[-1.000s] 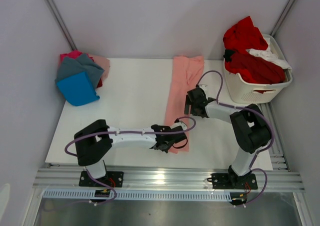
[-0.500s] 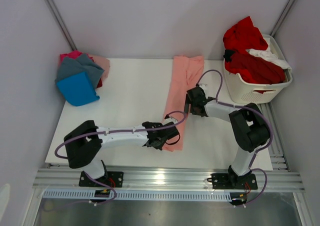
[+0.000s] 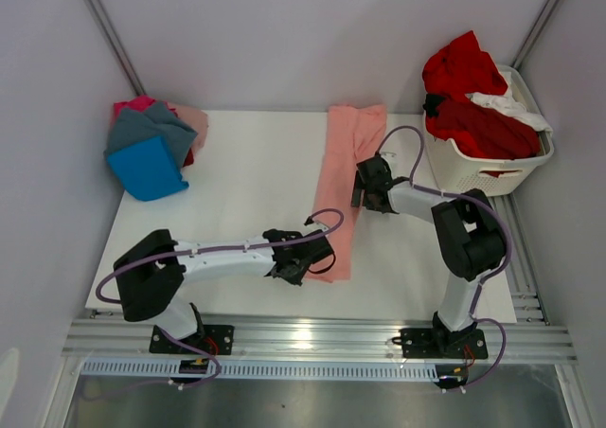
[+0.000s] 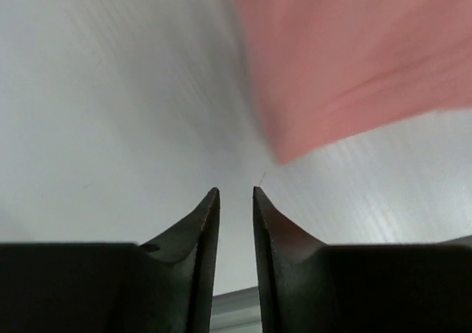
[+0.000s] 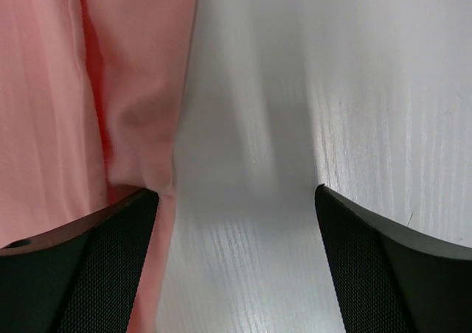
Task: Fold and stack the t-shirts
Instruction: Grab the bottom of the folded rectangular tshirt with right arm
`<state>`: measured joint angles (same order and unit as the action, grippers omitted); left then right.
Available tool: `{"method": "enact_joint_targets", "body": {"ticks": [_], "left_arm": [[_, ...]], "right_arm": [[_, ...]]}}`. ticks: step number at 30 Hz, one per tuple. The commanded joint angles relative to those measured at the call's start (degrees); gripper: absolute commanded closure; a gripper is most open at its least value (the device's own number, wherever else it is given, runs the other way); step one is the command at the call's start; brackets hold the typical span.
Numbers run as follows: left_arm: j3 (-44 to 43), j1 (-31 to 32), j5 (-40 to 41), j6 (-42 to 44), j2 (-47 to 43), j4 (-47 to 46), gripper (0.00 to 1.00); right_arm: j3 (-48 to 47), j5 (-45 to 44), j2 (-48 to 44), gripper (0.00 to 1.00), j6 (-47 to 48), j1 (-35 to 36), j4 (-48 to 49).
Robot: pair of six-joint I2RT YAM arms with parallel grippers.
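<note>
We found the salmon-pink t-shirt [image 3: 347, 187] lying flat on the table [image 3: 237, 201], folded lengthwise into a long narrow strip. It ran from the far edge towards the near edge, right of centre, with its near end slanting slightly left. A soft crease ran along its length. At the far left corner sat a loose pile: a bright blue t-shirt [image 3: 147, 169] nearest, a grey one [image 3: 150, 130] over it, and magenta [image 3: 133, 104] and pale pink [image 3: 194, 120] behind. Red t-shirts [image 3: 469, 92] and a white one [image 3: 511, 106] were heaped at the far right.
</note>
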<state>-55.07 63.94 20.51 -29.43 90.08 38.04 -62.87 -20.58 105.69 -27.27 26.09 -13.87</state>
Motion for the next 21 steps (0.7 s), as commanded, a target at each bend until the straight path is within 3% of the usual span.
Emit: {"method": "enact_joint_targets", "body": {"ticks": [1,4,7,13,17,21], "left_arm": [[0.8,-0.7,-2.2,-0.1,-3.0,6.9,0.69],[0.1,-1.2,-3.3,1.0,-5.9,7.4,0.56],[-2.5,-2.5,-3.0,2.6,-9.3,8.4,0.51],[-7.6,-5.1,0.3,5.0,-12.8,9.9,0.54],[-7.0,-6.3,1.2,5.9,-14.8,7.0,0.52],[-3.4,-9.7,-5.6,5.4,-17.0,0.3,0.51]], "right_arm": [[-2.2,-4.7,2.7,0.09,1.3,-0.9,-0.8],[-2.6,-3.6,2.1,0.09,1.6,-0.2,0.2],[-3.2,-3.2,0.5,0.08,2.3,1.3,0.3],[-6.1,1.6,-2.4,0.06,3.3,5.0,-1.7],[-4.5,13.1,-4.7,0.05,2.8,7.1,-2.0],[6.7,25.5,-11.9,0.05,0.0,7.4,5.9]]}}
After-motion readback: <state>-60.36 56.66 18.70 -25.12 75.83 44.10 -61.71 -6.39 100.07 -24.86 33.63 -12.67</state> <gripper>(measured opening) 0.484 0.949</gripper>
